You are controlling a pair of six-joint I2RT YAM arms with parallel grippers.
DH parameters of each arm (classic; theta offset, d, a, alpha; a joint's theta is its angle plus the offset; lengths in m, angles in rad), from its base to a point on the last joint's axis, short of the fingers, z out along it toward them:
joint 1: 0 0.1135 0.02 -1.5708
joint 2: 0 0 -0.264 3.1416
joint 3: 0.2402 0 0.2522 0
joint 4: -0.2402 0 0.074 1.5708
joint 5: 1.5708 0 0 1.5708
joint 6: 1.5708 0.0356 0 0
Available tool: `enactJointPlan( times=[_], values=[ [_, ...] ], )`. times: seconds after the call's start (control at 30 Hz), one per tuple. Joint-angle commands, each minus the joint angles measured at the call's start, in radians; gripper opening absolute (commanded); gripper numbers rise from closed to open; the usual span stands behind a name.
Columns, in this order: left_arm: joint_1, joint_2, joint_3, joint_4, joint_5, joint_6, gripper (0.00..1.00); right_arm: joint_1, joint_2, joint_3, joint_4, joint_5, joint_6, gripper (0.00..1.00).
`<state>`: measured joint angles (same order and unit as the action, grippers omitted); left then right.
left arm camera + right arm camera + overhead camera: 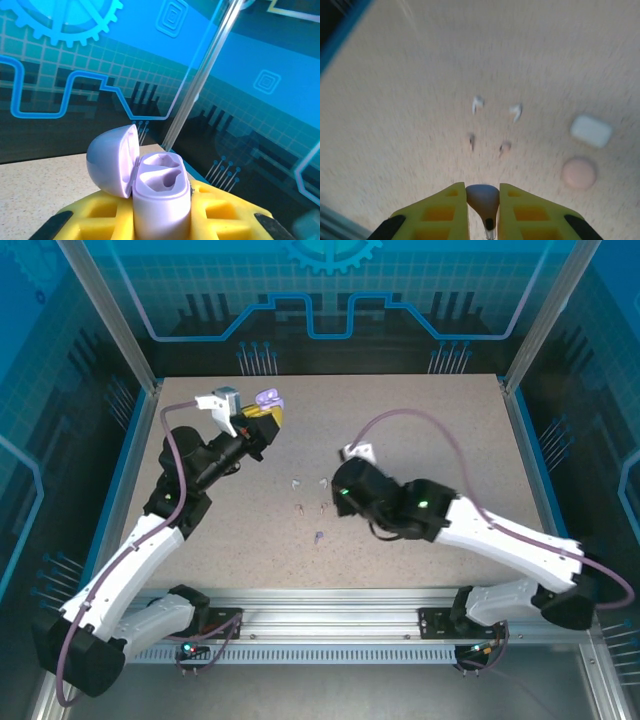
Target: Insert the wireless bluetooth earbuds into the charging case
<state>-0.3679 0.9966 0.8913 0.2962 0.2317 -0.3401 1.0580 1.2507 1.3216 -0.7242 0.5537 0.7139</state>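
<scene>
Beige speckled table (440, 440), both arms reaching in from the near edge.

Left arm (150, 540) angles toward the far-left part of the table. The left gripper (263, 417) is held clear of the surface. Its yellow fingers (222, 212) are pressed onto the sides of a lilac egg-shaped charging case (161, 200). Case is upright, its lid (112, 160) is hinged open to one side, and two moulded wells on top are open to view.

Right arm (500, 540) comes in from the right toward table centre. The right gripper (482, 202) is above the surface, yellow fingers (520, 212) pinching a lilac stemmed earbud (481, 195), w/ the stem running down btwn the pads. Right wrist view is blurred.

In that view, to the right of the loose buds, lie a white rounded-rectangle case (591, 131) and, just nearer, a round pink case (578, 173). Near each other, not touching. Can't tell if open or closed.

Loose near table centre, well apart from the lilac case:
- two white earbuds (296, 482) (323, 482), side by side
- nearer the arm bases, two pink earbuds (300, 508) (322, 507)
- nearer again, a second lilac earbud (318, 537), alone
</scene>
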Motion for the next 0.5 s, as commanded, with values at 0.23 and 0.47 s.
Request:
enactJointPlan(
  times=[0.23, 0.47],
  values=[
    [-0.235, 0.040, 0.008, 0.060, 0.014, 0.230, 0.00, -0.156, -0.113, 0.169, 0.261, -0.154, -0.347, 0.17],
    [-0.352, 0.056, -0.013, 0.194, -0.102, 0.350, 0.00, -0.223, -0.153, 0.165, 0.392, -0.335, -0.373, 0.17]
  ],
)
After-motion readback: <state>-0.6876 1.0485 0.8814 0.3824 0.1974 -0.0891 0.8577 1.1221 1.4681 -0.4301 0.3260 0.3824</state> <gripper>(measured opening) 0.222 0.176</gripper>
